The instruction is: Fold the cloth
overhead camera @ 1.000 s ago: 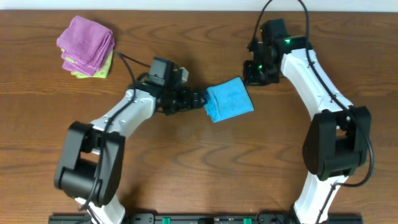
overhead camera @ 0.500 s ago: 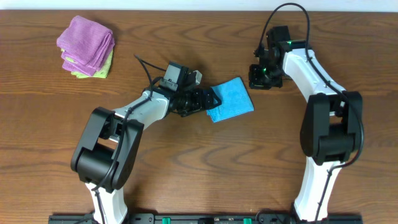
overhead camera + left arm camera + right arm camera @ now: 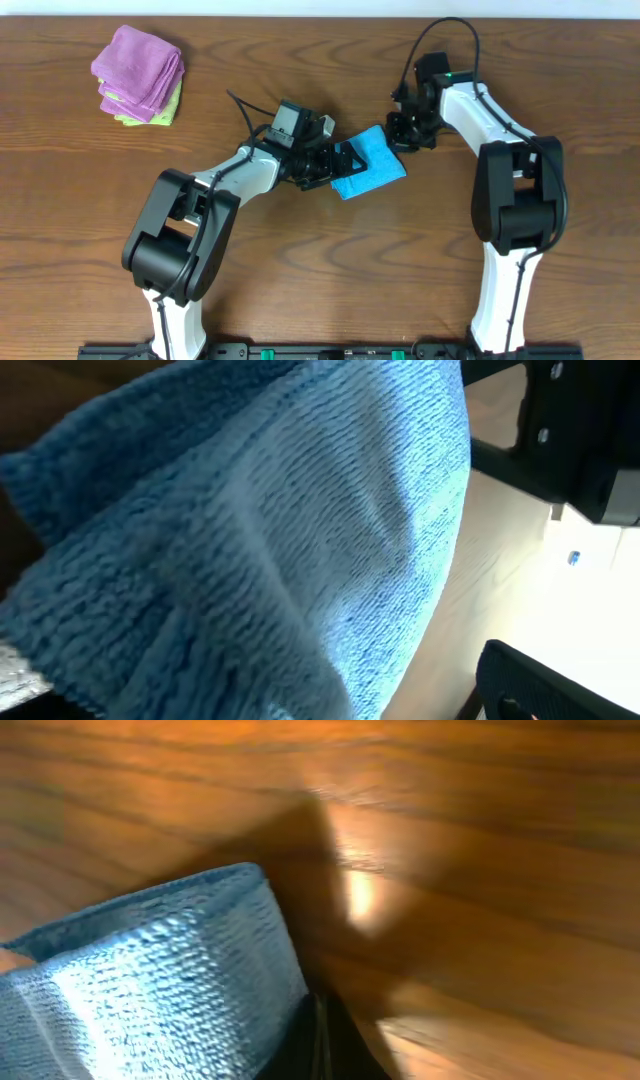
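right tool (image 3: pixel 399 133) reached the nubby blue cloth (image 3: pixel 378 160).

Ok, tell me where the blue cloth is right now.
Overhead view: the folded blue cloth lies on the table just right of centre, with the jaws of the left arm at its left edge and those of the right arm by its upper-right corner.
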